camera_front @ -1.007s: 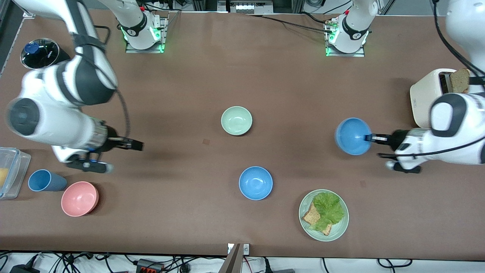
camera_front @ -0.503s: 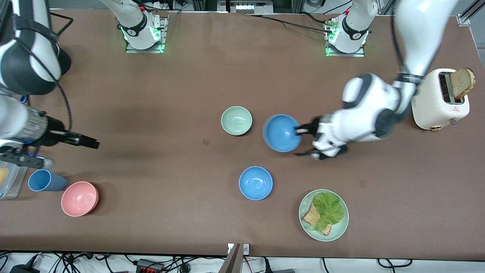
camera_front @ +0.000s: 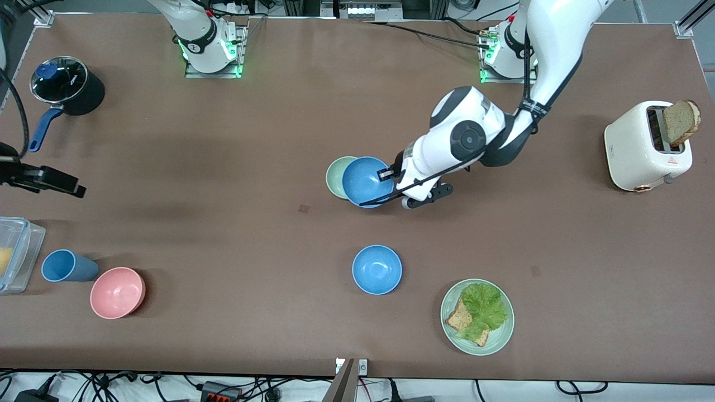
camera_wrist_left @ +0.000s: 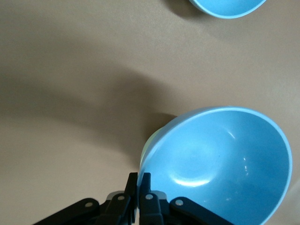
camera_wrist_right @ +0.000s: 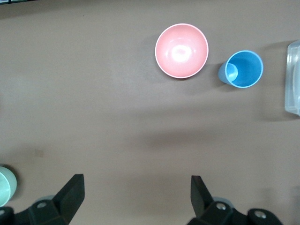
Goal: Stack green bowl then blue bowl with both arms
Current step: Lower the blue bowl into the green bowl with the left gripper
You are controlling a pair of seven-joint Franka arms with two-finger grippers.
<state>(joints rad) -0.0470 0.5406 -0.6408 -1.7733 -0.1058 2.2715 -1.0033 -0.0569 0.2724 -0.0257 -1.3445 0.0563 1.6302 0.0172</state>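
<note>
Left gripper (camera_front: pixel 385 174): clamped on the blue bowl (camera_front: pixel 366 182) rim, over the green bowl (camera_front: pixel 335 176) mid-table.
Right gripper (camera_wrist_right: pixel 136 187): fingers apart, waiting at the right arm's end.
Technique: centre first — level, lower, then release.

Place: robotics lab, staged as a kitchen.
Bench: brown table (camera_front: pixel 223 139), arm bases (camera_front: pixel 212 47) bolted on, green lights lit.
Floor edge: loose cables (camera_front: pixel 223 388).
Props: toaster (camera_front: pixel 642 146), lidded pot (camera_front: pixel 67 84).
</note>
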